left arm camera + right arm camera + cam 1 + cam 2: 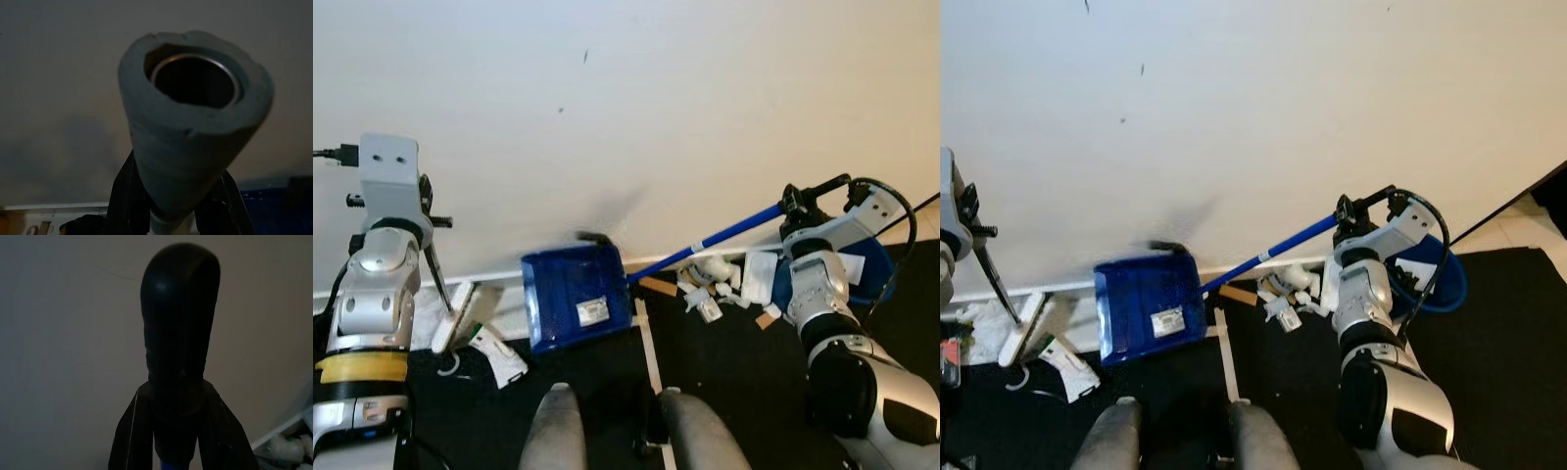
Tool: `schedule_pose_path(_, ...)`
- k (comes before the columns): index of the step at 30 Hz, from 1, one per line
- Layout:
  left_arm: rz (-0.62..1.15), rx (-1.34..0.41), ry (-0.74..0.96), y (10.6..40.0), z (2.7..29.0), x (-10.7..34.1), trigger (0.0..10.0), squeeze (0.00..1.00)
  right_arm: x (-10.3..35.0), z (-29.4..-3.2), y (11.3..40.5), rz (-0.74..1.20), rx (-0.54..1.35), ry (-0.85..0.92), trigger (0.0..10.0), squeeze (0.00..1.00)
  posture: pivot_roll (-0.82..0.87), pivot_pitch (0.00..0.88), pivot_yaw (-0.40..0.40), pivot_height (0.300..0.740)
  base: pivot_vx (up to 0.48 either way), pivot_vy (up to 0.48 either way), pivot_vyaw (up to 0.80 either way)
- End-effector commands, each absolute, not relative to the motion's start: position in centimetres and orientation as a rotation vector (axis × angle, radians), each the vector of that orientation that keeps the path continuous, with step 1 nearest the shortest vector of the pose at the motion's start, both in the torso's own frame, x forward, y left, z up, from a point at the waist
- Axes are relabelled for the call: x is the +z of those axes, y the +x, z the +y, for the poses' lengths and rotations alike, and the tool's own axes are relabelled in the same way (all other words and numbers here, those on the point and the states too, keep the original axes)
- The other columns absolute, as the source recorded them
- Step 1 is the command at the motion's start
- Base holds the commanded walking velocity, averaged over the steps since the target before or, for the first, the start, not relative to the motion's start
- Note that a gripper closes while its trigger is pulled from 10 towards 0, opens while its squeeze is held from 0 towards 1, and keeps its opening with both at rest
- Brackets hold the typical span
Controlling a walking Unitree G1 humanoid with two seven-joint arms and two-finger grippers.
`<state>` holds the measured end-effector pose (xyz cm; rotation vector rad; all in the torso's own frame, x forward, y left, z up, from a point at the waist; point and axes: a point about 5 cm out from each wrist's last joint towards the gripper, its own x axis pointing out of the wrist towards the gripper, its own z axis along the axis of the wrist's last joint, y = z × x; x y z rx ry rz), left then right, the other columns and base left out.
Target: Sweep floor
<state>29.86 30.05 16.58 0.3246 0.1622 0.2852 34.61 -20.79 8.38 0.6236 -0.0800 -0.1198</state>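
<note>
The right gripper clamps the glossy black grip of the blue plastic dustpan, while the left gripper pinches the broom's grey foam handle.

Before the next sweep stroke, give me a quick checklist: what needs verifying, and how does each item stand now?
1. Right claw closed on the dustpan's blue handle: ok.
2. Left claw closed on the broom's grey grip: ok.
3. Blue dustpan flat on the floor: cannot tell; it looks tilted against the wall.
4. White scraps inside the pan: not ok, they lie beside it.
5. Broom head near the scraps: not ok, it sits on the far side of the pan.
</note>
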Motion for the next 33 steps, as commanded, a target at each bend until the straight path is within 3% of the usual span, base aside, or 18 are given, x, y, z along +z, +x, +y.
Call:
schedule_pose_path(1,0.100,0.272,0.324,29.9,29.2,17.3,10.0,0.00,9.1,-21.5,34.7,-0.147,-0.147,0.654,10.0,0.00,0.17,0.000,-0.099,0.740,0.000,0.000,0.00)
schedule_pose_path(8,0.106,0.253,0.343,29.9,28.8,17.2,10.0,0.00,9.5,-21.4,35.0,-0.156,-0.131,0.679,10.0,0.00,0.18,0.000,-0.095,0.740,0.000,0.000,0.00)
schedule_pose_path(11,0.148,0.258,0.451,29.6,29.1,16.5,10.0,0.00,8.7,-21.4,34.8,-0.059,-0.151,0.556,10.0,0.00,0.18,0.000,-0.098,0.740,0.000,0.000,0.00)
schedule_pose_path(22,0.199,0.322,0.489,29.1,31.1,17.5,10.0,0.00,5.9,-23.3,33.2,0.185,-0.292,0.284,10.0,0.00,0.17,0.064,-0.092,0.740,0.000,0.000,0.00)
schedule_pose_path(27,0.179,0.389,0.435,28.4,31.9,16.9,10.0,0.00,4.5,-23.4,32.1,0.233,-0.329,0.263,10.0,0.00,0.15,0.108,-0.086,0.740,0.000,0.000,0.00)
schedule_pose_path(30,0.151,0.475,0.387,27.7,32.1,15.6,10.0,0.00,4.0,-21.7,32.0,0.217,-0.310,0.299,10.0,0.00,0.14,0.166,-0.093,0.740,0.000,0.000,0.00)
schedule_pose_path(33,0.186,0.469,0.282,27.7,31.6,14.8,10.0,0.00,4.3,-21.0,32.4,0.204,-0.292,0.308,10.0,0.00,0.14,0.161,-0.099,0.740,0.000,0.000,0.00)
